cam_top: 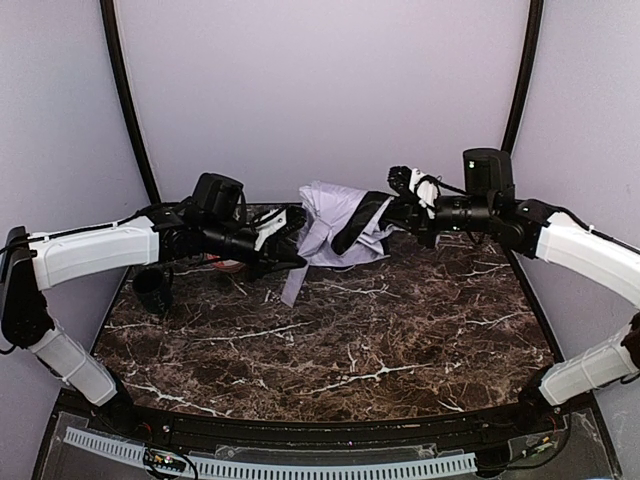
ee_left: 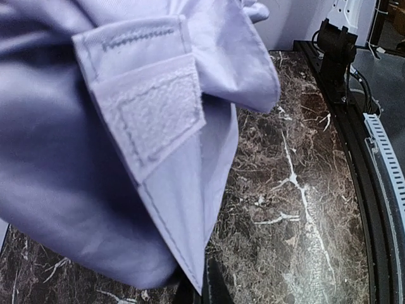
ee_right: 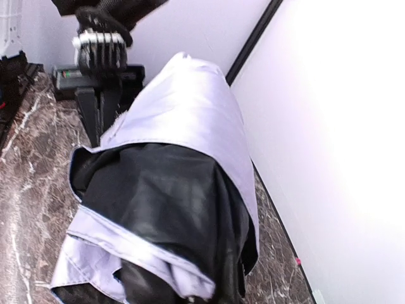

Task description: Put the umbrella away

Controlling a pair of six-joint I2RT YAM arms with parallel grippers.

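The umbrella (cam_top: pixel 335 215) is a bunched bundle of pale lavender fabric with black underside, held up above the back of the marble table (cam_top: pixel 330 340) between both arms. My left gripper (cam_top: pixel 288 233) grips its left end and my right gripper (cam_top: pixel 386 212) its right end. A lavender strap (cam_top: pixel 293 283) hangs down from the bundle. In the left wrist view the fabric (ee_left: pixel 76 190) and its velcro strap (ee_left: pixel 152 114) fill the upper left of the frame and leave the fingertips visible. In the right wrist view lavender and black fabric (ee_right: pixel 171 190) hides the fingers. The shaft and handle are hidden.
A small red-patterned bowl (cam_top: pixel 228 265) sits on the table behind the left arm, and a dark round object (cam_top: pixel 152 285) stands near the left edge. Pale curved walls with black ribs (cam_top: pixel 128 110) close the back. The left arm's wrist (ee_right: pixel 100 47) shows beyond the umbrella.
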